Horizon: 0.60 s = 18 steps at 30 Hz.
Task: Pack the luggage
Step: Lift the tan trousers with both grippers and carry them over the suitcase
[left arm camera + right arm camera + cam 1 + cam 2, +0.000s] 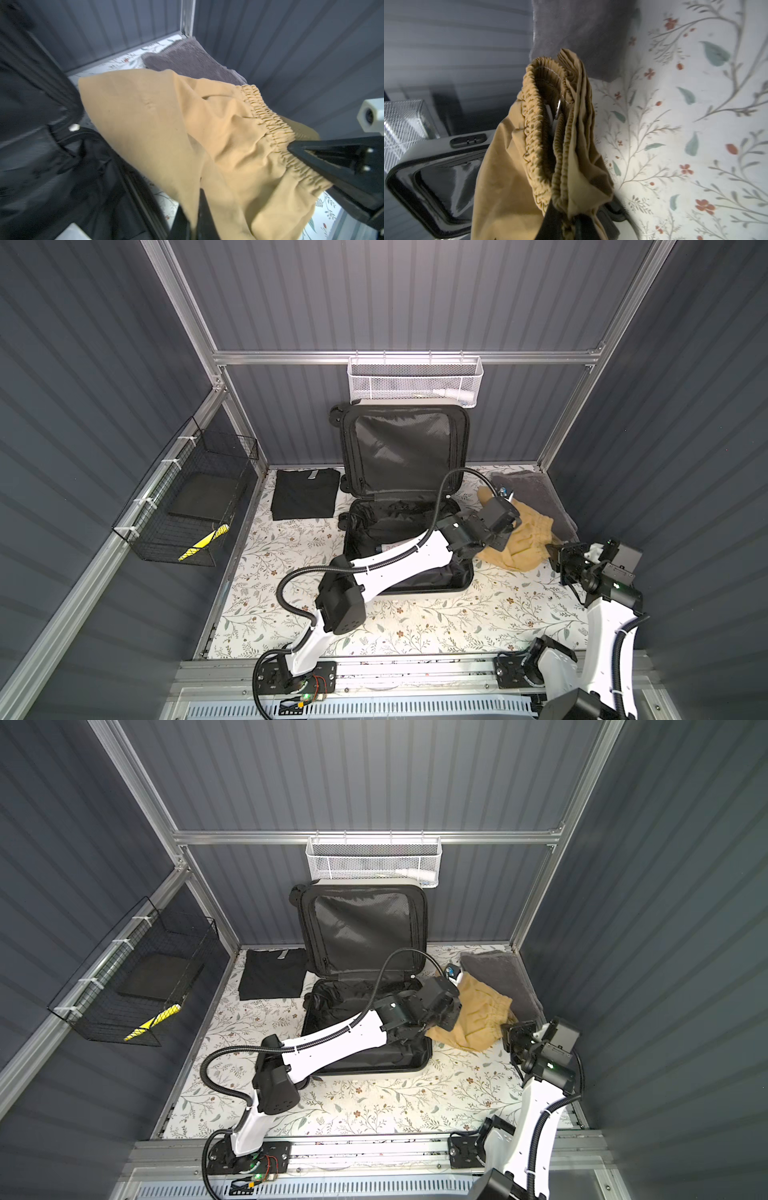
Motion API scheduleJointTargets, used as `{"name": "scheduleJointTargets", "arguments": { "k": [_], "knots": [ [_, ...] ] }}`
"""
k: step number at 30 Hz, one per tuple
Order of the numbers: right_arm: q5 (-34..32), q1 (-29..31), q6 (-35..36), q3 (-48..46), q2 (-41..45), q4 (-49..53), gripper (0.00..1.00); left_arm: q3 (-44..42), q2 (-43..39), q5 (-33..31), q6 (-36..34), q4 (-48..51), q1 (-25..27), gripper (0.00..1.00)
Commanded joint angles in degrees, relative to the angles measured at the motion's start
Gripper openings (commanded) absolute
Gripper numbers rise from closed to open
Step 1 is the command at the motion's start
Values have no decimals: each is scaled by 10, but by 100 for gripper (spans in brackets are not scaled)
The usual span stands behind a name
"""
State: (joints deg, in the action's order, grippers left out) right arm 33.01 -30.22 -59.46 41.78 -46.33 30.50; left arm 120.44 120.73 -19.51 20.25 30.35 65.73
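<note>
Mustard shorts (187,124) fill both wrist views, slung between two claws. Grips: left claw (193,220) clamped on plain cloth, right claw (292,148) clamped on the elastic waistband. Open suitcase (415,593) sits mid-surface (436,626), lid propped toward 12 o'clock, shorts at its 3 o'clock edge. Step, as judged: carrying shorts in. Next calls for both claws moving toward 9 o'clock together, then lowering. Right wrist view alone shows the waistband doubled; top views alone show a folded black shirt (305,493) at 10 o'clock
</note>
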Motion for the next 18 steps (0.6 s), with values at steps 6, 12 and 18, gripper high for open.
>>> {"name": "scheduleJointTargets", "arguments": {
  "k": [6, 12, 18],
  "knots": [
    [-78, 194, -69, 61, -25, -56, 0, -157, -151, -48, -10, -18, -56, 0],
    [-205, 370, -69, 95, -82, -71, 0, -308, -271, -68, 7, -28, -109, 0],
    [-290, 519, -70, 134, -175, -117, 0, -441, -365, -78, 20, -26, -163, 0]
  ]
}}
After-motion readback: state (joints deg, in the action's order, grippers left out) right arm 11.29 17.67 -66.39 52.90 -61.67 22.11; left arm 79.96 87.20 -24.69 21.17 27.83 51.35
